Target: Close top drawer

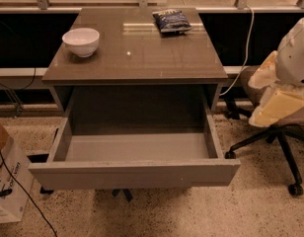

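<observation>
The top drawer (134,174) is a wide grey-brown drawer with a plain flat front. It stands pulled far out of the cabinet toward me. Its paler grey inner box (137,147) holds nothing. The lower drawer fronts are hidden behind it. My gripper (271,97) is at the right edge of the view, to the right of the cabinet and above a chair. It is about level with the cabinet top and apart from the drawer, touching nothing of it.
A white bowl (81,41) and a dark snack bag (171,20) sit on the cabinet top (137,58). An office chair (275,132) stands right of the drawer. A cardboard box (6,181) with a black cable is at the lower left. A white cord (247,38) hangs behind the cabinet.
</observation>
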You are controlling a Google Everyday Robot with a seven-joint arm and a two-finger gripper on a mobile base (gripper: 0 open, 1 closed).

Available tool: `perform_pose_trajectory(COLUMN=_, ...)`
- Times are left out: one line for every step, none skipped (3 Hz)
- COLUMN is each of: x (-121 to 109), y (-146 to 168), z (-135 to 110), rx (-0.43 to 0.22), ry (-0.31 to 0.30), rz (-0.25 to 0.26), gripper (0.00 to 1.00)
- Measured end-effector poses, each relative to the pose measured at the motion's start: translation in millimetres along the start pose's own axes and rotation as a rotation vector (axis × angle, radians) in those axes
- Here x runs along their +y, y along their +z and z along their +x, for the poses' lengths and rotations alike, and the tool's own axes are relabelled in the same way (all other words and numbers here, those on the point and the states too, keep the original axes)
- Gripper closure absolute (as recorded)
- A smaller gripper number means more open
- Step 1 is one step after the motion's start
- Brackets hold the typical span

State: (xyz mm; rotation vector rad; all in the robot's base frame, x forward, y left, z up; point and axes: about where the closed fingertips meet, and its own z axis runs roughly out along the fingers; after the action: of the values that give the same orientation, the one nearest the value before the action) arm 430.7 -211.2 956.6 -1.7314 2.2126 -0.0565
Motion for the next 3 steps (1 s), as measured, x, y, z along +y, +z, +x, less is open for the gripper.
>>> perform_pose_trajectory(x=15, y=35, z=12, rx=-0.024, ry=0.032, rz=-0.048, gripper=0.66)
perform_pose_trajectory(x=27, y=64, z=21, rx=-0.014, ry=0.054, rz=-0.093, gripper=0.9)
perform_pose_trajectory(x=33, y=79, z=26, rx=-0.008, ry=0.067, rz=-0.118, gripper=1.0)
